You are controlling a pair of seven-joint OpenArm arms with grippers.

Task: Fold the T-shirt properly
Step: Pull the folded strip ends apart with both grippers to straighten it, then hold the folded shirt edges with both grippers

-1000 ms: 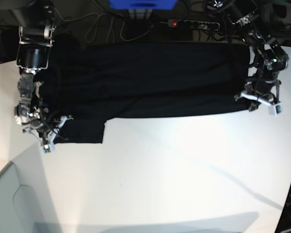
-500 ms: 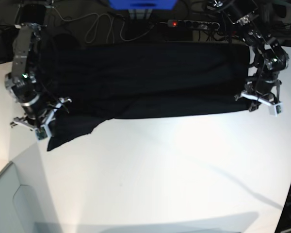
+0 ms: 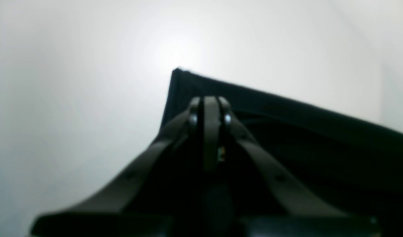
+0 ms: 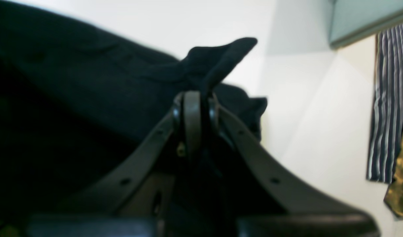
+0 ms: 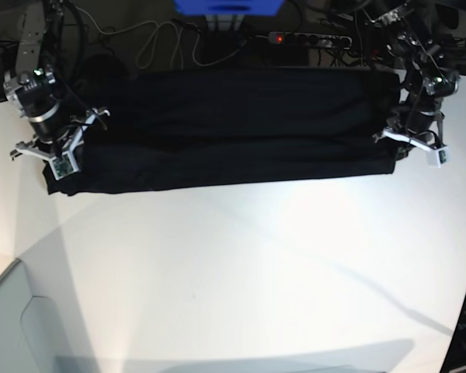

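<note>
The right pincer (image 4: 194,98) is clamped on a bunched end of the large black cloth T-shirt (image 5: 233,128), a peak of fabric standing up past its closed jaws in the right wrist view. The left pincer (image 3: 209,105) has its jaws drawn together at the opposite end, just behind a squared corner of the cloth; it appears to grip that edge, though the pinch itself is hidden in shadow.

Judging by this hold, the two arms grip the garment at opposite ends to keep it stretched into a straight band, so that a fold line stays even along its length.

The T-shirt lies along the far side of the white tabletop (image 5: 241,272) as a long, narrow dark strip, reaching from one arm to the other. Its near edge runs almost straight. Only plain black cloth shows; no print is visible. The end at the right pincer is rumpled and lifted, while the corner at the left pincer lies flat and crisp.

Lengthwise folding is still under way; the crosswise folds are likely still to come.
</note>
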